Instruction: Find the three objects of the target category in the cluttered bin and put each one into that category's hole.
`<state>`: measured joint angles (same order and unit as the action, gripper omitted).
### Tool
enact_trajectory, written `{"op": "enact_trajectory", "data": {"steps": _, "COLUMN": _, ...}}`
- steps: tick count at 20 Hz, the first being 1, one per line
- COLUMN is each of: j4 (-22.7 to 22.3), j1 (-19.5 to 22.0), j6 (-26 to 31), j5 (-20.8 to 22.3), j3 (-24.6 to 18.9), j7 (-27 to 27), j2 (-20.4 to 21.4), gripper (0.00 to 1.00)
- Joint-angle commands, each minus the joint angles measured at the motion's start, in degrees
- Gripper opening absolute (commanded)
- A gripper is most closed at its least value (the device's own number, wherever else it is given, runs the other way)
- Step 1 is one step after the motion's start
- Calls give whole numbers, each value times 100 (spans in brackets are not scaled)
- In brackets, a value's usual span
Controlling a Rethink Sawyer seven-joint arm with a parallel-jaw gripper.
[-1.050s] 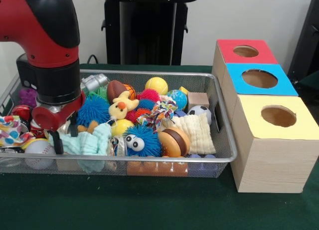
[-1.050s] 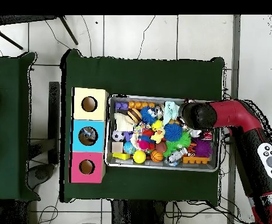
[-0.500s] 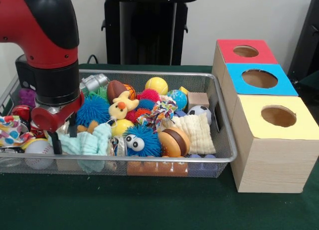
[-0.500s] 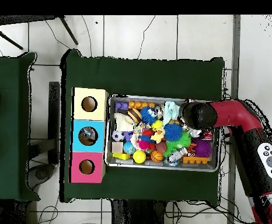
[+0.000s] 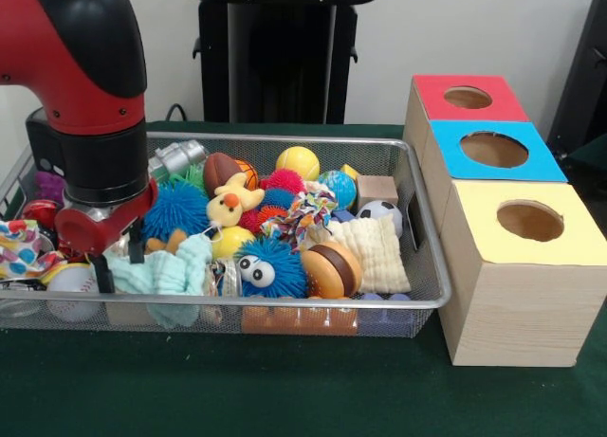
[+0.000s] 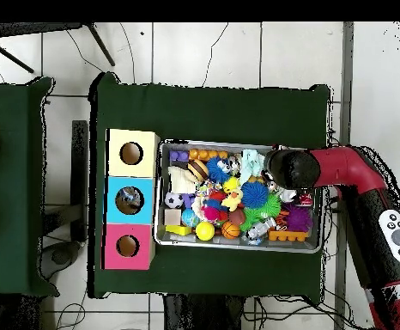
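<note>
A wire mesh bin (image 5: 417, 219) is packed with toys: a yellow ball (image 5: 298, 162), a soccer ball (image 5: 381, 210), a baseball (image 5: 68, 282), a brown football (image 5: 218, 170), a yellow duck (image 5: 228, 206), a blue fuzzy toy with eyes (image 5: 268, 266), a burger toy (image 5: 331, 269) and a mint cloth (image 5: 173, 271). My gripper (image 5: 117, 264) hangs low at the bin's left end. It is open, with one black finger (image 5: 101, 273) by the baseball and the other at the cloth's left edge. In the overhead view the arm's head (image 6: 287, 168) hides the gripper.
To the right of the bin stand three wooden boxes, each with a round hole: red top (image 5: 503, 100), blue top (image 5: 541, 167), yellow top (image 5: 569, 247). A cream cloth (image 5: 377, 249) and a wooden cube (image 5: 377, 189) lie at the bin's right end. The overhead view shows the bin (image 6: 238, 248) on green cloth.
The arm has drifted a little toward the bin's left end; the fingers sit slightly nearer the baseball. No toy has moved.
</note>
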<state>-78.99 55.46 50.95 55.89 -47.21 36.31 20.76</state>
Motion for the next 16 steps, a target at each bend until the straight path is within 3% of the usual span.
{"op": "enact_trajectory", "data": {"steps": 1, "j4": 438, "j1": -94, "j6": 265, "j5": 320, "j3": 380, "j7": -1780, "j2": -365, "gripper": 100}}
{"op": "enact_trajectory", "data": {"steps": 4, "j4": 491, "j1": -99, "j6": 479, "j5": 144, "j3": 389, "j7": -1672, "j2": -402, "gripper": 100}}
{"op": "enact_trajectory", "data": {"steps": 5, "j4": 514, "j1": -97, "j6": 573, "j5": 60, "j3": 391, "j7": -1618, "j2": -420, "gripper": 0}}
{"op": "enact_trajectory", "data": {"steps": 7, "j4": 462, "j1": -213, "j6": 644, "j5": 182, "j3": 452, "j7": -1663, "j2": -269, "gripper": 0}}
{"op": "enact_trajectory", "data": {"steps": 16, "j4": -68, "j1": -216, "j6": 1062, "j5": -197, "j3": 458, "j7": -1362, "j2": 340, "gripper": 0}}
